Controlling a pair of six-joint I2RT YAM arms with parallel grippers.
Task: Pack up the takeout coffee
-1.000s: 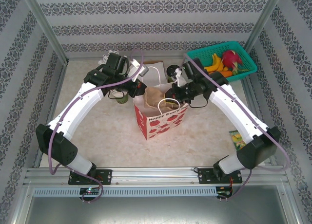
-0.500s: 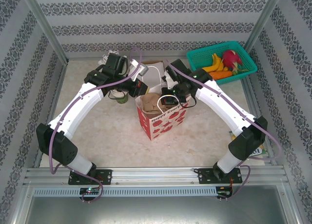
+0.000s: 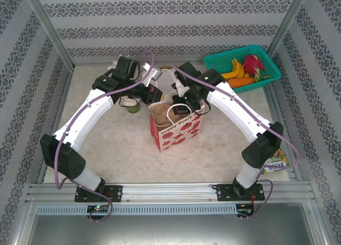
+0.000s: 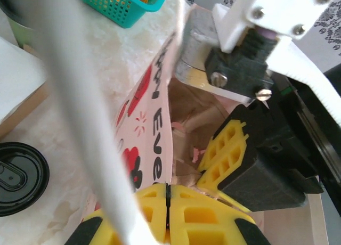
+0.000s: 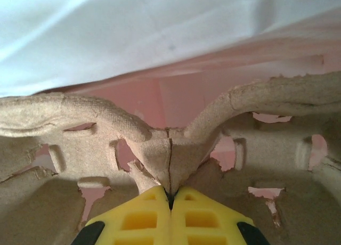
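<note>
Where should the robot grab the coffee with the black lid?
Probably the cup wall just under the lid of the coffee, coming down from above and pinching it across. It stands upright, lid up, beside the bag, so the round wall suits a two-sided pinch. Squeezing the lid itself might pop it off.

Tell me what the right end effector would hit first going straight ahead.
The right end effector pinches the centre ridge of the brown moulded cardboard cup carrier, so that comes first; beyond, probably the paper bag's pink inside wall.
</note>
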